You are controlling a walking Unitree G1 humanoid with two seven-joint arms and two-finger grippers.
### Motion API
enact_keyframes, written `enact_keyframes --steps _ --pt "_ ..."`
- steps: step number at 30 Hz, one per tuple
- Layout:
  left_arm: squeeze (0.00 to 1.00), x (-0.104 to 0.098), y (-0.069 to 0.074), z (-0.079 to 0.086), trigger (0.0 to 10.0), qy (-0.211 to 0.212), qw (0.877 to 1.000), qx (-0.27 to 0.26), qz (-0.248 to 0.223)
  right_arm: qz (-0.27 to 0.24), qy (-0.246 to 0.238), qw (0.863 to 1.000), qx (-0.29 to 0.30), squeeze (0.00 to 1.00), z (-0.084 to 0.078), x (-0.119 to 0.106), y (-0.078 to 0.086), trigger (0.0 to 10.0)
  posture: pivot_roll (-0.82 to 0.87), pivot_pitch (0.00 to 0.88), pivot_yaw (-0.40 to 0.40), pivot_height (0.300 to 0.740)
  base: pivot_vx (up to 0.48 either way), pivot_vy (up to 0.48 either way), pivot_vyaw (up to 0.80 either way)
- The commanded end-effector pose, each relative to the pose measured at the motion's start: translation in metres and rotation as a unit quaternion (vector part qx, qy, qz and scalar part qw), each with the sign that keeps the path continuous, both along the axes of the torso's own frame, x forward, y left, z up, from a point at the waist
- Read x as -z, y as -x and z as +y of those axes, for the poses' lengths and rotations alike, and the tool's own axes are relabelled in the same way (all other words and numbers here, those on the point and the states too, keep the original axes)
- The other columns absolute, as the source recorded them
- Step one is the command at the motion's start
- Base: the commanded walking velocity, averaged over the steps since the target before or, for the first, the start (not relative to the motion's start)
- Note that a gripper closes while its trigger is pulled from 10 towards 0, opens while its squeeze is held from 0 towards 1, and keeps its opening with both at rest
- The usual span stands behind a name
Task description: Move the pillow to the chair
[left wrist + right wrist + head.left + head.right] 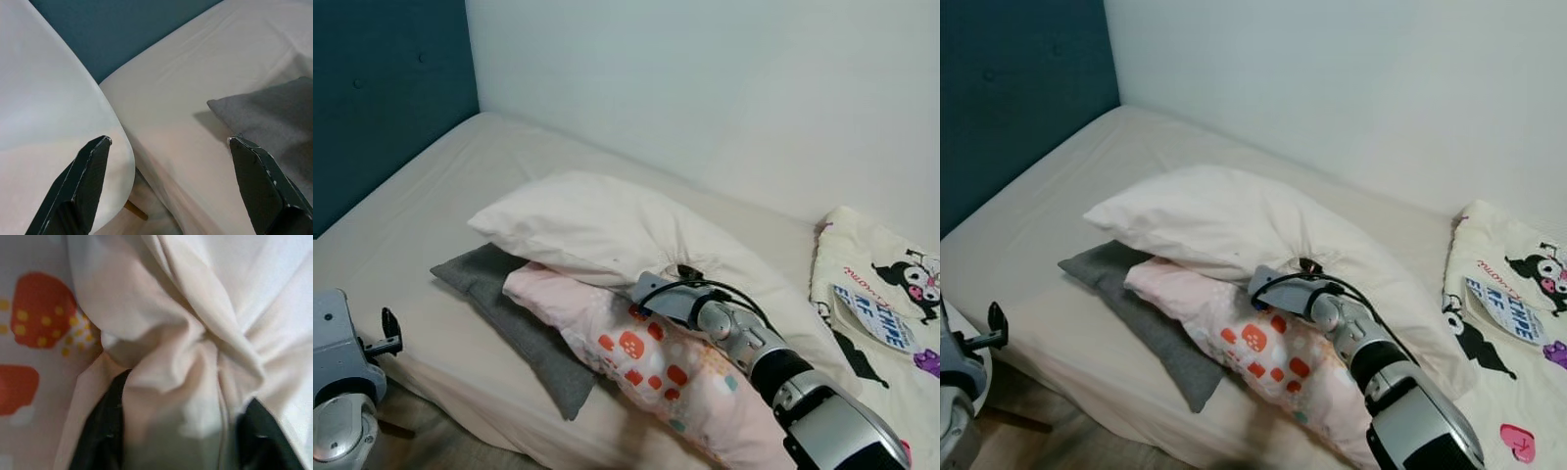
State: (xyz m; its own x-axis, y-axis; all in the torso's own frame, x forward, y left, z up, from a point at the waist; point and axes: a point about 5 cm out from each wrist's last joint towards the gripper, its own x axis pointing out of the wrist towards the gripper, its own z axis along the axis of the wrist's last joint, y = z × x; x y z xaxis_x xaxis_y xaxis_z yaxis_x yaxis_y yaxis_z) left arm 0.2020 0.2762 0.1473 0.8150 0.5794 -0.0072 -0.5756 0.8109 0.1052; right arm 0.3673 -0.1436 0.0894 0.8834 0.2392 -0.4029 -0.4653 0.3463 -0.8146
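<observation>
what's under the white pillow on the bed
The white pillow lies over a pink patterned pillow and a grey pillow, both partly covered. The right hand has bunched its fabric; the sheet beneath is hidden.

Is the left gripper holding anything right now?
No, the left gripper is open, its fingers spread over the bed edge.

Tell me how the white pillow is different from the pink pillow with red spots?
The white pillow is plain; the pink pillow has red patches. The white pillow lies on top, the pink pillow partly under it. The right gripper pinches a bunched fold of the white pillow, not the pink one. Both are soft and lie on the bed.
</observation>
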Motion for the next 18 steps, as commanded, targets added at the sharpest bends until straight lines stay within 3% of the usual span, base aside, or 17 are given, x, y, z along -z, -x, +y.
enact_keyframes --steps 1,6,11,15,18 --pt "0.00 0.000 0.003 -0.001 10.0 -0.007 1.000 0.004 0.009 0.023 0.006 0.999 0.034 0.00 -0.020 0.010 0.005 0.0 0.01 0.174 -0.193 0.740 0.000 0.000 0.00" --pt "0.00 0.001 0.002 -0.002 10.0 -0.007 1.000 0.004 0.009 0.023 -0.012 0.998 0.053 0.00 -0.031 0.009 0.005 0.0 0.00 0.169 -0.190 0.740 0.000 0.000 0.00" --pt "0.00 0.001 -0.001 -0.003 10.0 -0.006 1.000 0.007 0.006 0.030 -0.064 0.995 0.071 0.00 -0.033 0.005 0.003 0.0 0.00 0.159 -0.187 0.740 0.000 0.000 0.00" --pt "0.00 -0.003 -0.006 -0.002 10.0 -0.007 1.000 0.005 -0.007 0.010 -0.200 0.975 0.092 0.00 -0.030 -0.021 -0.009 0.0 0.00 0.128 -0.184 0.740 0.000 0.000 0.00" --pt "0.00 -0.004 -0.008 -0.001 10.0 -0.006 1.000 0.004 -0.010 0.001 -0.224 0.970 0.092 0.00 -0.030 -0.029 -0.013 0.0 0.00 0.119 -0.184 0.740 0.000 0.000 0.00"
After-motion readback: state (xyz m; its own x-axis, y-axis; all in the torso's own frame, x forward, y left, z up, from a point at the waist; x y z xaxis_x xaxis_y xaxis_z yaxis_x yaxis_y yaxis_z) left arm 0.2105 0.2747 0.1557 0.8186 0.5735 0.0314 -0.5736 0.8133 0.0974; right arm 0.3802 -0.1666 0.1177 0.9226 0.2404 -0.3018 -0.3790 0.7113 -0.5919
